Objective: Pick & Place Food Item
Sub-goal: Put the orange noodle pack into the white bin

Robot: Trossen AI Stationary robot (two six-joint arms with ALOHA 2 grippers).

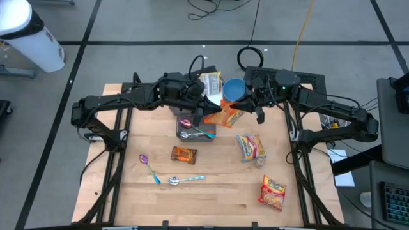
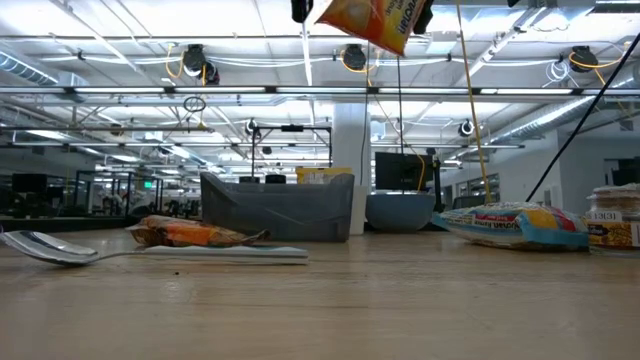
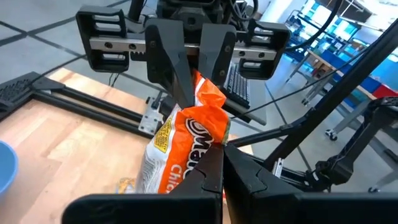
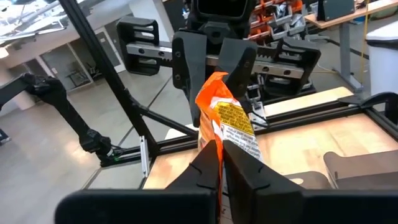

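Note:
An orange snack packet [image 1: 231, 115] hangs high above the table's far middle, between my two grippers. My left gripper [image 1: 214, 110] comes from the left and is shut on one end of it. My right gripper [image 1: 248, 105] comes from the right and is shut on the opposite end. In the low view the packet [image 2: 372, 20] shows at the very top, tilted. In each wrist view the other gripper faces me across the packet [image 3: 186, 143] [image 4: 227, 118]. My left gripper pinches the packet's near end [image 3: 208, 140] between its two fingers, coming about level from the table's left. The packet is lifted clear of the table and reaches away toward the other gripper. My right gripper pinches the packet's opposite crimped end [image 4: 214, 137] between its two fingers, coming level from the table's right. In the left wrist view its fingers [image 3: 177, 74] close on the crumpled orange edge [image 3: 202, 87]. The packet spans the gap between both grippers.
Below stands a grey bin [image 1: 185, 133] with spoons in it, beside a blue bowl [image 1: 233, 88] and a box [image 1: 211, 83]. Other packets [image 1: 184, 154] [image 1: 250, 147] [image 1: 273, 191] and two spoons [image 1: 150, 167] [image 1: 185, 180] lie on the wooden table [image 1: 223, 204].

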